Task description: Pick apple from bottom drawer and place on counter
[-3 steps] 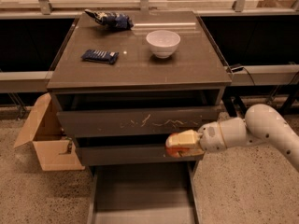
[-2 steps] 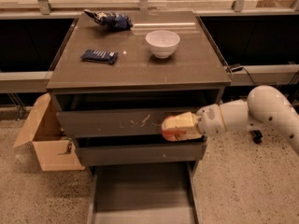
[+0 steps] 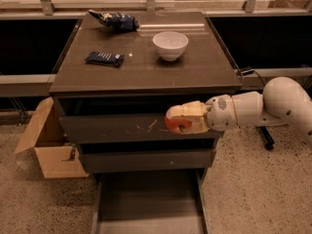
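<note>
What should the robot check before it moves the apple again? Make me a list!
1. Grip: the cream two-finger gripper is shut around the small round red apple. Ok.
2. Apple is out of the open grey bottom drawer. Ok.
3. Apple must be higher than the glossy grey-brown counter. Not ok; it hangs below the counter's edge, in front of the scratched top drawer front.
4. Bare landing spot at the counter's front right. Ok.
5. The white round bowl stands farther back, out of the way. Ok.
</note>
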You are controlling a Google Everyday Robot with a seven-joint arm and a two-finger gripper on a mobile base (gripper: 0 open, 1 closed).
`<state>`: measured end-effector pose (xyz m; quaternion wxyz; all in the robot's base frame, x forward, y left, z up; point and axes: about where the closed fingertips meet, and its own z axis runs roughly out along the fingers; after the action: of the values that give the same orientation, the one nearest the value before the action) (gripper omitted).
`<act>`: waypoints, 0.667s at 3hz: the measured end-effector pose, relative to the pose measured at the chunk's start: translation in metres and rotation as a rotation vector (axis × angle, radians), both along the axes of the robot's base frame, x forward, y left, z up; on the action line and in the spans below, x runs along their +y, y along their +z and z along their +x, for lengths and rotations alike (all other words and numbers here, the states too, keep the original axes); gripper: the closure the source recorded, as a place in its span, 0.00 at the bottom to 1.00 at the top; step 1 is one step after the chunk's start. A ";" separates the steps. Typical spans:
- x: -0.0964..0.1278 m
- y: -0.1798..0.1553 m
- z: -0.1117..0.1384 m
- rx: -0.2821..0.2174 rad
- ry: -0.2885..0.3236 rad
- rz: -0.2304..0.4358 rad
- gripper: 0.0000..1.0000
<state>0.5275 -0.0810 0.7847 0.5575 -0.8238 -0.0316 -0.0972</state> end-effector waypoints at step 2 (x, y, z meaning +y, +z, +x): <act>-0.027 0.043 0.025 0.067 -0.148 0.160 1.00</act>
<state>0.5528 -0.1085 0.8275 0.6138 -0.7794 0.0559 -0.1128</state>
